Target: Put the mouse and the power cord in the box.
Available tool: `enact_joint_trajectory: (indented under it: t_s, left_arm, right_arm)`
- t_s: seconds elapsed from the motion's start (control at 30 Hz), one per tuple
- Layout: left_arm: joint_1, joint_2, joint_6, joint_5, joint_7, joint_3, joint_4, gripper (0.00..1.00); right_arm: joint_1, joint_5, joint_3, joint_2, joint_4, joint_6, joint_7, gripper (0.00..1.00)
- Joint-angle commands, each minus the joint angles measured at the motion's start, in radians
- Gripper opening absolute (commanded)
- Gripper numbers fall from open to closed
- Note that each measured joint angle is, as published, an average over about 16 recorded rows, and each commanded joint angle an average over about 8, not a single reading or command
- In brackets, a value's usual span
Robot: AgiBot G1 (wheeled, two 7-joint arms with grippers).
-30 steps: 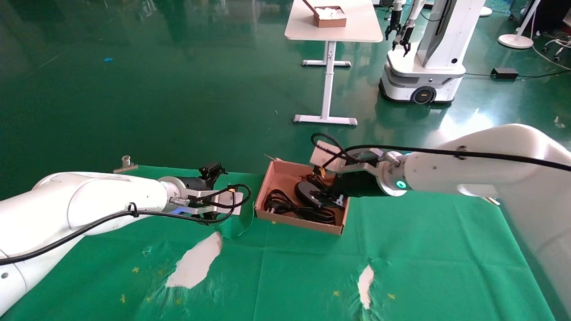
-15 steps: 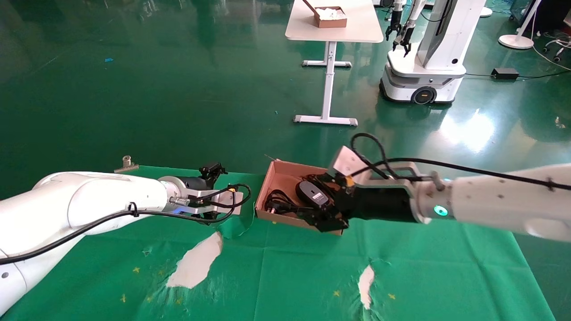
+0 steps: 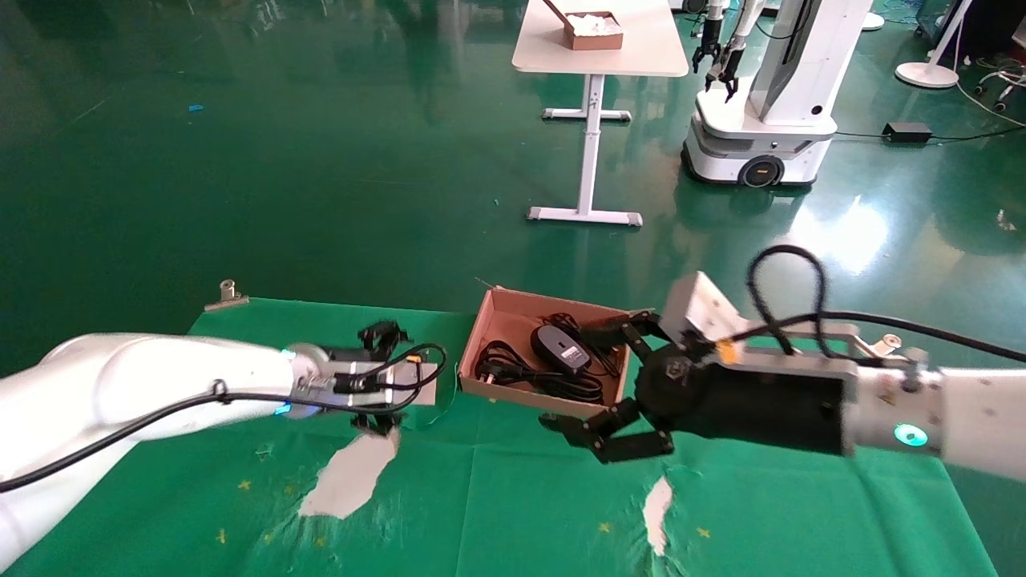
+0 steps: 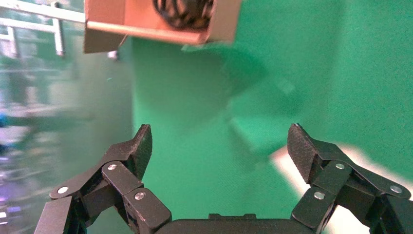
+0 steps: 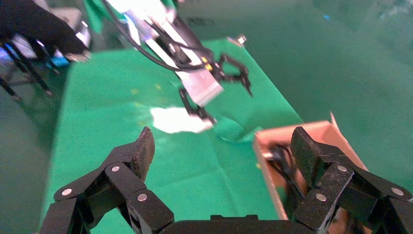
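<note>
The box (image 3: 471, 346), brown cardboard with low walls, sits at the far middle of the green cloth. Inside it lies the mouse (image 3: 561, 349), grey label facing up, with the coiled power cord (image 3: 513, 371) beside and under it. My right gripper (image 3: 567, 377) hangs open and empty just off the box's near right corner; in the right wrist view (image 5: 221, 146) its jaws are wide apart, with the box (image 5: 271, 141) and power cord (image 5: 282, 161) ahead. My left gripper (image 3: 393, 377) is open left of the box, over bare cloth (image 4: 219, 141); the box (image 4: 146, 31) lies farther off.
White worn patches (image 3: 353, 469) (image 3: 657, 505) break the green cloth near the front. A metal clip (image 3: 226, 292) marks the far left corner. Beyond the table edge is green floor, a white table (image 3: 641, 56) with a small brown box (image 3: 593, 30), and another robot (image 3: 761, 88).
My right gripper has let go of the mouse, left it in the box, and drawn back toward the near right with jaws open. The left gripper rolled and dipped slightly.
</note>
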State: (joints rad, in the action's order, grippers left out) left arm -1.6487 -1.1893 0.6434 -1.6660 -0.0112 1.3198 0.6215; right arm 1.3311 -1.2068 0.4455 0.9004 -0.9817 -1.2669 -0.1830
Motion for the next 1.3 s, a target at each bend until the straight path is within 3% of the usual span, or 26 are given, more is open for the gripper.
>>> enact_joint_trajectory:
  t_s: [0.03, 0.7, 1.3]
  left_arm:
    - [0.020, 0.020, 0.030, 0.033, -0.006, -0.036, 0.023, 1.00]
    - [0.235, 0.236, 0.348, 0.382, -0.072, -0.425, 0.271, 1.00]
    - [0.426, 0.429, 0.633, 0.694, -0.131, -0.772, 0.492, 1.00]
  right_arm:
    - [-0.022, 0.042, -0.015, -0.025, -0.026, -0.020, 0.000, 1.00]
    - [-0.240, 0.445, -0.155, -0.270, -0.282, -0.214, -0.004, 1.00]
    - [-0.256, 0.477, -0.164, -0.289, -0.301, -0.229, -0.004, 1.00]
